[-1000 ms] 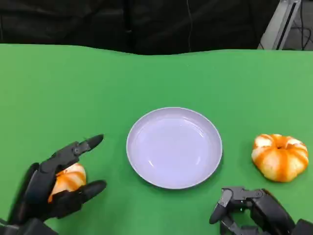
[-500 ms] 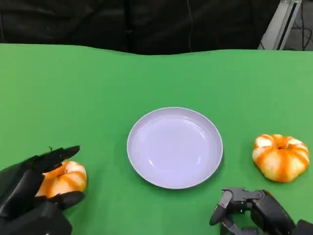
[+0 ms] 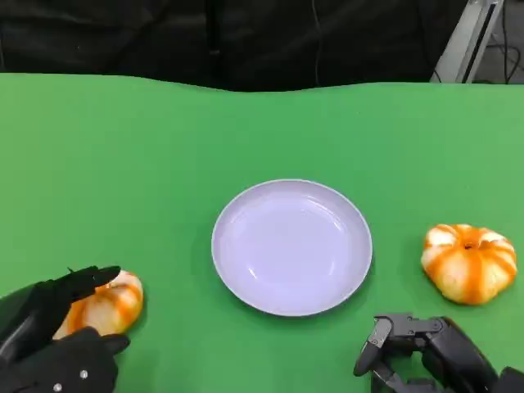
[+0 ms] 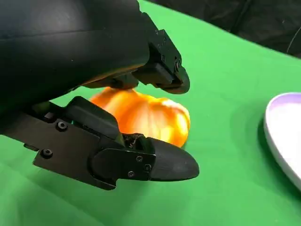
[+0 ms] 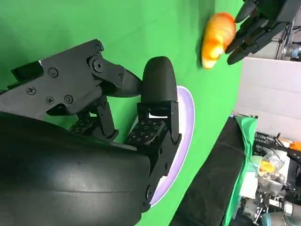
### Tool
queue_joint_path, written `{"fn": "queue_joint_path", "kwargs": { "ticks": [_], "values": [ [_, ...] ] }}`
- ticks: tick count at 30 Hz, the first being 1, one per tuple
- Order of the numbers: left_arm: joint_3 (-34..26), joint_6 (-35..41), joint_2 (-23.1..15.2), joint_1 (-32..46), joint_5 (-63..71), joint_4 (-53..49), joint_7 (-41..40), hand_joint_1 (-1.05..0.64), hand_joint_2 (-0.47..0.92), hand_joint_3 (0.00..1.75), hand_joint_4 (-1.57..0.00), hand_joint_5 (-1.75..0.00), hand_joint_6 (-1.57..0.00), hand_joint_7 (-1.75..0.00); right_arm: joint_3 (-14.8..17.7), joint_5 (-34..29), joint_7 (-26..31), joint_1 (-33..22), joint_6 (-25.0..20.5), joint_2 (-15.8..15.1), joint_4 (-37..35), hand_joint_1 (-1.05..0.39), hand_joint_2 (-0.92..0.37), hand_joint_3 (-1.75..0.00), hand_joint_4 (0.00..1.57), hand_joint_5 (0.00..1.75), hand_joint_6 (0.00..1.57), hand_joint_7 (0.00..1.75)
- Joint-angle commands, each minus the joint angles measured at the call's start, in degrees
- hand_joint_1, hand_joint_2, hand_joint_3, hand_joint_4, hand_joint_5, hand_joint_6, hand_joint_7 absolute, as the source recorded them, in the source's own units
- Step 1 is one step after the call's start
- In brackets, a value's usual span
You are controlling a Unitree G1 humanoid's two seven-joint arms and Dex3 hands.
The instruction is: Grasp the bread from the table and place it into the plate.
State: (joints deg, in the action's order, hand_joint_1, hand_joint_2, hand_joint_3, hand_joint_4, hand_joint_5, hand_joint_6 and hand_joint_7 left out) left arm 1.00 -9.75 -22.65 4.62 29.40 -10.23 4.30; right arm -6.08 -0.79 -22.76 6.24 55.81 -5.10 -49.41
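An orange-and-white striped bread (image 3: 106,304) lies on the green table at the lower left, left of the pale round plate (image 3: 292,246). My left hand (image 3: 49,348) is open around it: fingers over its top, thumb against its near side. In the left wrist view the bread (image 4: 150,115) sits between an upper finger and the thumb of my left hand (image 4: 70,56), still resting on the cloth. My right hand (image 3: 426,354) lies at the lower right with fingers curled in and nothing in them. The right wrist view shows that hand (image 5: 94,122) near the plate (image 5: 186,127), with the bread (image 5: 216,33) far off.
A second striped bread (image 3: 468,262) sits to the right of the plate, just beyond my right hand. The green table (image 3: 246,131) stretches back to a dark backdrop. A metal frame stands at the far right corner.
My left hand has drawn back toward the table's near edge and its fingers have come down, still open, around the bread. The bread barely shifted. The right hand stayed put.
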Motion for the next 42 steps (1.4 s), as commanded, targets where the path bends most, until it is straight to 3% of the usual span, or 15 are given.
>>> {"fn": "queue_joint_path", "kwargs": {
  "ticks": [1, 10, 14, 15, 16, 19, 35, 37, 39, 41, 42],
  "values": [
    [1.05, 0.91, -1.66, -1.0, -0.28, -2.06, 0.08, -0.94, 0.92, 0.47, -0.35, 0.0, -0.45, 0.0, 0.64, 0.83, -0.22, -0.26, 0.39, -0.72, 0.1, -0.15, -0.67, -0.85, 0.81, 1.47, 0.84, 1.16],
    [3.15, 0.67, -2.09, -3.08, -0.55, -6.55, -0.69, -0.92, 0.92, 0.52, -0.37, -0.01, -0.44, 0.0, 0.87, 0.88, -0.4, -0.39, 0.43, -0.71, 0.41, -0.15, -0.68, -0.85, 0.81, 1.46, 0.84, 1.14],
    [3.21, -0.6, -1.97, -3.24, -2.04, -7.38, -1.1, -0.69, 0.92, 0.33, -0.4, -0.01, -0.44, 0.0, 0.81, 0.31, -0.01, -0.54, 0.44, -0.83, 0.9, -0.17, -0.67, -0.85, 0.82, 1.46, 0.84, 1.15],
    [3.13, -0.91, -1.74, -3.17, -2.68, -7.47, -1.18, -0.49, 0.91, 0.18, -0.42, -0.01, -0.44, 0.0, 0.84, 0.28, 0.05, -0.51, 0.46, -0.82, 0.84, -0.16, -0.67, -0.85, 0.82, 1.46, 0.84, 1.16],
    [3.11, -1.12, -1.63, -3.14, -3.17, -7.55, -1.24, -0.4, 0.9, 0.12, -0.43, -0.01, -0.44, 0.0, 0.86, 0.25, 0.09, -0.49, 0.45, -0.82, 0.81, -0.16, -0.67, -0.85, 0.82, 1.46, 0.84, 1.16],
    [2.87, 0.27, -1.18, -2.65, -5.29, -6.33, -0.2, -0.26, 0.89, 0.03, -0.46, -0.02, -0.42, 0.0, 0.88, 0.76, -0.38, -0.51, -0.09, -0.72, 0.9, -0.15, -0.67, -0.86, 0.82, 1.47, 0.84, 1.16],
    [3.52, 4.84, -1.52, -1.98, -5.59, -2.79, -0.79, -0.17, 0.87, 0.0, -0.51, -0.01, -0.45, -0.01, 0.85, 0.22, 0.04, -0.61, -0.13, -0.84, 1.55, -0.15, -0.67, -0.86, 0.81, 1.47, 0.84, 1.15],
    [3.17, 4.81, -0.97, -2.14, -6.18, -3.15, -1.3, -0.16, 0.84, 0.0, -0.76, -0.07, -0.67, -0.05, 0.86, 0.31, -0.09, -0.53, -0.14, -0.89, 1.44, -0.14, -0.66, -0.86, 0.81, 1.47, 0.84, 1.15],
    [3.89, 5.45, -1.34, -2.35, -4.33, -3.08, -2.22, -0.21, 0.83, 0.0, -0.92, -0.07, -0.84, -0.06, 0.9, 0.54, -0.32, -0.44, -0.03, -0.84, 1.16, -0.15, -0.66, -0.87, 0.81, 1.47, 0.85, 1.15],
    [4.34, 5.55, -1.33, -2.36, -3.33, -3.05, -3.28, -0.24, 0.83, 0.0, -0.98, -0.05, -0.92, -0.05, 0.98, 0.86, -0.59, -0.4, 0.02, -0.79, 0.89, -0.15, -0.66, -0.87, 0.81, 1.46, 0.85, 1.15],
    [4.38, 5.06, -1.04, -2.3, -3.22, -3.27, -4.2, -0.23, 0.82, 0.0, -1.02, -0.37, -1.02, -0.14, 1.03, 0.94, -0.64, -0.43, -0.02, -0.79, 0.8, -0.15, -0.65, -0.87, 0.82, 1.47, 0.85, 1.15]
  ]
}}
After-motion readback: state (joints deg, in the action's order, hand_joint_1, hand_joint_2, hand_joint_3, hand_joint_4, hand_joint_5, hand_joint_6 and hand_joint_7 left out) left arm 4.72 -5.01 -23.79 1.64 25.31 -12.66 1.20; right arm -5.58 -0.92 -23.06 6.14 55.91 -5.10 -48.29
